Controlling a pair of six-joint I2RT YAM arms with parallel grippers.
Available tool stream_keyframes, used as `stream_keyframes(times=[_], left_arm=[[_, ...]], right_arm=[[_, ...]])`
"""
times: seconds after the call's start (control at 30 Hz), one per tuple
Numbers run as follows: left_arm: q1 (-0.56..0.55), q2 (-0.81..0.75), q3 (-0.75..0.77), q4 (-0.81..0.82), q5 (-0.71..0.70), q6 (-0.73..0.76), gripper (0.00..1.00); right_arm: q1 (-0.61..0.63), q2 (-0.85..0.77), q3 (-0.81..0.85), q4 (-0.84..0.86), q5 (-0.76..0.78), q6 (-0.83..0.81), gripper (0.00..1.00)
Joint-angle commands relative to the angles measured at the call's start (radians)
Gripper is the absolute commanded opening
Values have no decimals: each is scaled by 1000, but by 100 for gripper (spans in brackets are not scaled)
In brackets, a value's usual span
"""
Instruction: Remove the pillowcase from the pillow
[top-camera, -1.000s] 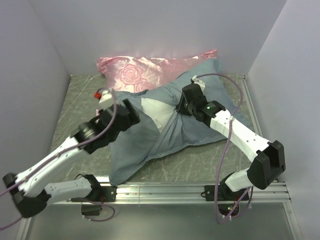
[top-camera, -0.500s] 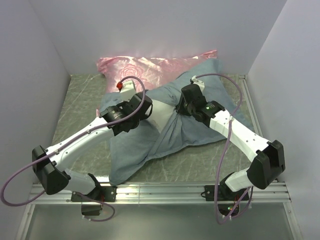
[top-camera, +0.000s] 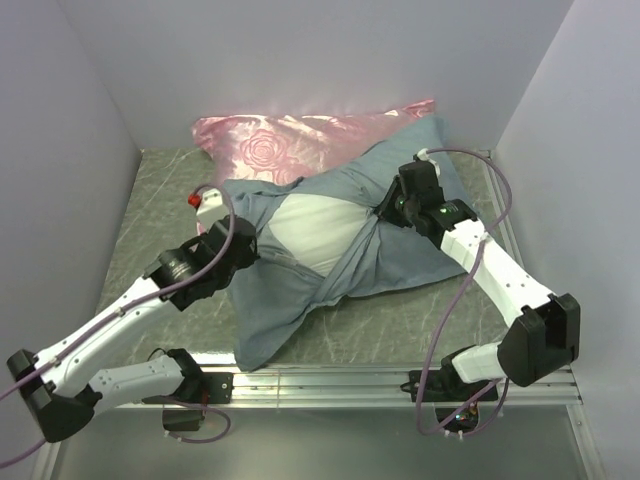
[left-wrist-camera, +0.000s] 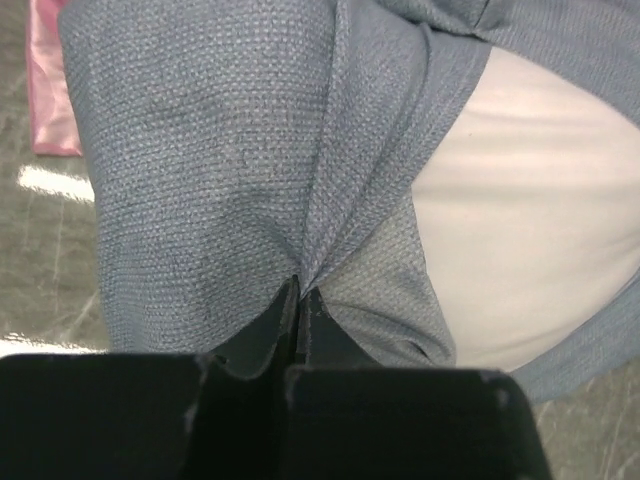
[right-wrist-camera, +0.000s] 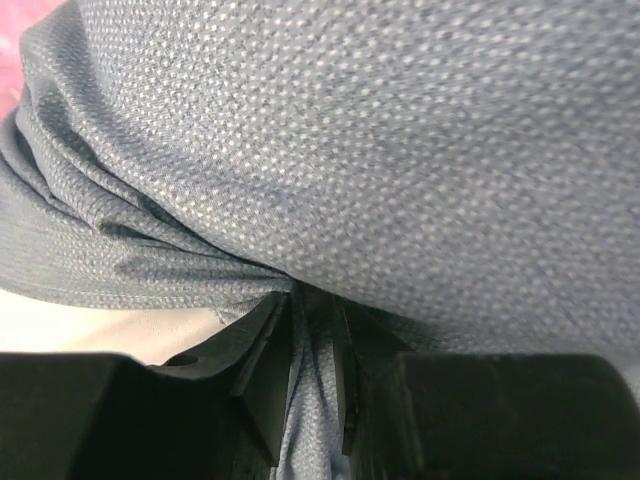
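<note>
The blue-grey pillowcase (top-camera: 290, 300) lies across the middle of the table, its mouth pulled wide. The white pillow (top-camera: 315, 232) shows through that gap. My left gripper (top-camera: 250, 250) is at the gap's left edge. In the left wrist view it (left-wrist-camera: 300, 292) is shut on a pinched fold of pillowcase (left-wrist-camera: 200, 150), with bare pillow (left-wrist-camera: 530, 230) to its right. My right gripper (top-camera: 385, 212) is at the gap's right edge. In the right wrist view it (right-wrist-camera: 313, 320) is shut on a bunch of pillowcase (right-wrist-camera: 400, 130), and a strip of pillow (right-wrist-camera: 70, 325) shows low on the left.
A shiny pink rose-patterned pillow (top-camera: 300, 135) lies against the back wall, touching the pillowcase's far edge. Plain walls close in the left, right and back. Grey marbled table (top-camera: 160, 200) shows at the left. An aluminium rail (top-camera: 330, 380) runs along the near edge.
My left gripper reached in, shut on the pillowcase edge and drew it left and nearer. My right gripper shifted right and back with its bunch. The gap widened and more white pillow shows.
</note>
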Motion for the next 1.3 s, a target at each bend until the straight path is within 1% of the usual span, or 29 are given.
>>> stream_keyframes(times=[0.0,0.07,0.1,0.13,0.2,0.23,0.3,0.33,0.43,0.53,0.57,0.6,0.63,0.73,0.77,0.8,0.87,0.9,0.93,0.97,1.0,1.07,1.1,1.13,1.27], left_arm=[[28,-88,-93,17,22,-15,0],[29,-83,-159,25,36,-43,0],[29,-79,-203,43,52,-45,0],[31,-73,-223,76,75,-49,0],[31,-56,-253,109,99,-62,0],[29,-47,-273,131,114,-63,0],[31,-43,-280,142,119,-68,0],[29,-43,-280,143,118,-68,0],[31,-51,-279,148,112,-57,0],[31,-63,-282,157,115,-48,0],[32,-66,-285,168,122,-46,0],[32,-66,-285,168,122,-45,0],[32,-66,-287,172,125,-45,0],[32,-68,-291,183,130,-49,0],[32,-75,-293,188,131,-49,0],[32,-79,-293,191,135,-49,0],[31,-86,-293,191,136,-48,0],[32,-85,-291,191,135,-48,0],[32,-85,-293,186,136,-48,0],[32,-85,-291,188,139,-48,0],[31,-85,-294,189,144,-46,0],[32,-88,-299,191,148,-48,0],[32,-91,-300,192,150,-48,1],[32,-92,-303,192,151,-49,0],[34,-115,-308,192,156,-49,0]], right_arm=[[-46,-22,-22,-26,114,-34,28],[-19,-31,-26,-19,107,-34,34],[29,-39,-28,-3,114,-46,37],[63,-45,-22,-3,131,-49,44],[121,-53,0,-23,188,-66,50],[185,-54,27,-35,214,-69,54],[242,-77,47,-60,264,-78,58],[288,-95,47,-55,277,-80,63],[348,-174,41,-49,323,-69,71],[442,-227,49,-22,327,-68,77],[533,-211,97,-26,346,-66,78],[534,-199,98,-26,346,-66,78],[601,-177,137,-20,349,-74,79],[687,-61,228,-31,377,-68,80],[692,-24,249,-37,375,-65,81],[693,49,271,-46,366,-66,81],[693,122,326,-54,364,-74,82],[693,198,351,-96,405,-71,83],[692,237,412,-132,433,-69,84],[690,274,440,-165,458,-68,89],[689,333,460,-196,465,-84,91],[690,378,493,-219,470,-98,94],[690,415,506,-273,494,-75,95],[687,424,504,-284,520,-69,96],[667,438,448,-269,513,-43,98]])
